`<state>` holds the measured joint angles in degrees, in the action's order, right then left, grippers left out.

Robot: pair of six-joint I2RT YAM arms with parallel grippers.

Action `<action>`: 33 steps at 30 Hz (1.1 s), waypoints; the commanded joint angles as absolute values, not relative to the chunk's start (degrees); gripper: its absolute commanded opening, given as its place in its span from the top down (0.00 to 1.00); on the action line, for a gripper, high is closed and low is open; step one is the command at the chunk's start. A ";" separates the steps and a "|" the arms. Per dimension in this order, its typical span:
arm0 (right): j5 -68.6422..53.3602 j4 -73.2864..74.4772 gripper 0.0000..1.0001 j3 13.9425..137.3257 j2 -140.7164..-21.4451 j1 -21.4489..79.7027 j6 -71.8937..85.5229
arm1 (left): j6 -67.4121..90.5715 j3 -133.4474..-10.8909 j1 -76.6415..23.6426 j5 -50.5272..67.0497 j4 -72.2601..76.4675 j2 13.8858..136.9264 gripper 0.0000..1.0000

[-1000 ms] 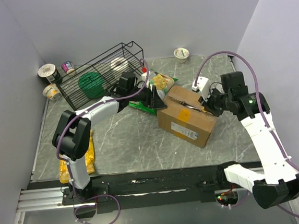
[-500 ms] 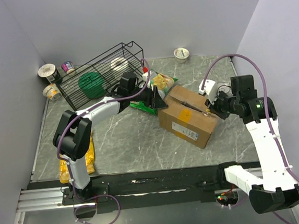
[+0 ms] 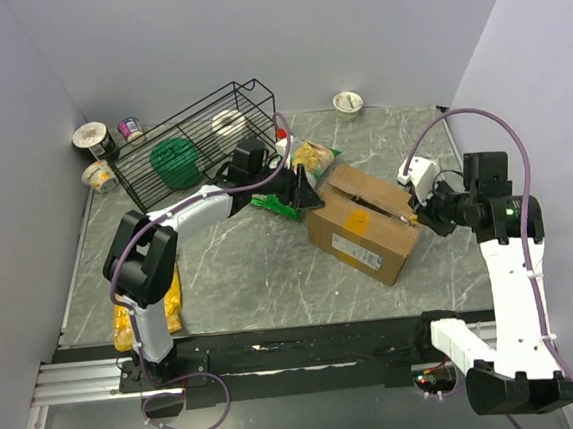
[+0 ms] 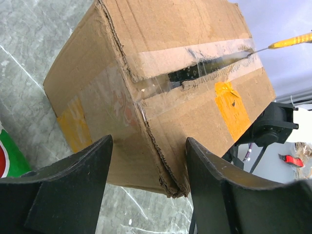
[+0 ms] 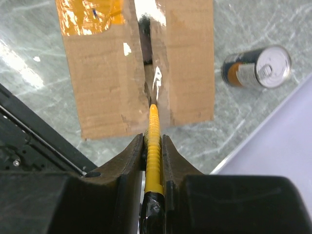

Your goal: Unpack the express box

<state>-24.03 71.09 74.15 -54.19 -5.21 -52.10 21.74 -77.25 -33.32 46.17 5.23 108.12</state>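
The express box (image 3: 361, 225), brown cardboard with a white label and an orange sticker, lies mid-table. Its taped top seam is slit partway, showing a dark gap (image 4: 187, 74). My left gripper (image 3: 305, 191) is open at the box's left end. In the left wrist view (image 4: 148, 183) the box's torn corner edge stands between the spread fingers (image 4: 68, 190). My right gripper (image 3: 435, 212) is shut on a yellow-handled cutter (image 5: 153, 134). The cutter's tip rests at the near end of the seam on the box (image 5: 97, 83). The cutter also shows in the left wrist view (image 4: 292, 40).
A green chip bag (image 3: 307, 159) lies behind the box under the left arm. A black wire basket (image 3: 195, 140) with a green lid inside stands at the back left, with cups (image 3: 95, 143) beside it. A yellow bag (image 3: 170, 293) lies by the left arm's base. A can (image 5: 257, 66) lies near the box's right end.
My right arm has drawn back to the right, pulling the cutter along the seam to the box's right end. The box has shifted slightly right. The left gripper followed a little.
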 commanded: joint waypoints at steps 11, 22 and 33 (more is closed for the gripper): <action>-14.68 84.90 1.00 76.64 -49.40 -14.06 -62.48 | 17.40 -78.48 -32.08 39.02 -1.93 113.29 0.36; -17.75 89.47 1.00 81.03 -50.18 -25.30 -68.73 | 17.49 -78.40 -32.08 39.11 -2.20 113.55 0.36; -25.31 71.55 1.00 71.12 -50.36 -28.48 -43.16 | 16.71 -88.58 -31.73 51.06 -0.96 109.35 0.23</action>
<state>-22.61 76.09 74.96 -49.67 -28.16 -54.70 20.60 -82.52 -33.17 48.03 1.80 110.65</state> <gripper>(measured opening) 0.236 0.754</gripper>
